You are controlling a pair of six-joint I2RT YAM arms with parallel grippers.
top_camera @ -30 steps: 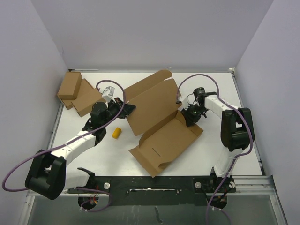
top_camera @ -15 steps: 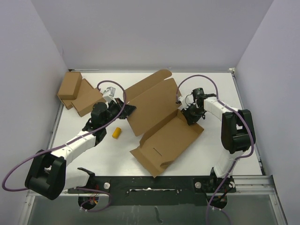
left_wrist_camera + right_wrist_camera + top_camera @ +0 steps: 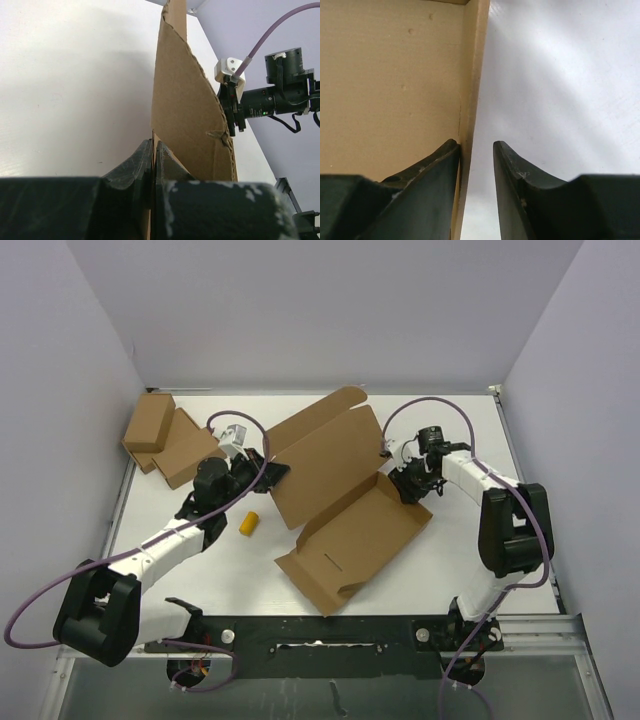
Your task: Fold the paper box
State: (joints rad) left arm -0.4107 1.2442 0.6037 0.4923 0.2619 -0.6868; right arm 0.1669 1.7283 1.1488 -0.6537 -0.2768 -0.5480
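The paper box (image 3: 345, 510) lies in the middle of the bench (image 3: 480, 425), between the two arms, and it is only partly made. Its lower half has been shaped into a shallow tray (image 3: 360, 535) with a raised wall along the far long side and at the right end. The near left end looks looser, with a flap lying outward. The lid panel (image 3: 320, 455) is not closed. It is tilted up and open above the tray, with its flap at the far end not yet tucked.

The left hand (image 3: 268, 468) is pressed shut on the left edge of the lid panel. In the left wrist view its fingers (image 3: 145, 157) meet tightly on the thin cardboard. The right hand (image 3: 405, 487) is at the right corner of the tray. In its own view the jaws stand apart with bare bench between them, and the tray's side wall (image 3: 476, 40) runs just along the inner face of one finger, so nothing is clamped.

I judge the work roughly half done. What is left is to square up the loose end, bring the lid down over the tray and tuck its flaps in.

Two small boxes (image 3: 160, 435) and a yellow cylinder (image 3: 249, 524) lie to the left, apart from the work.
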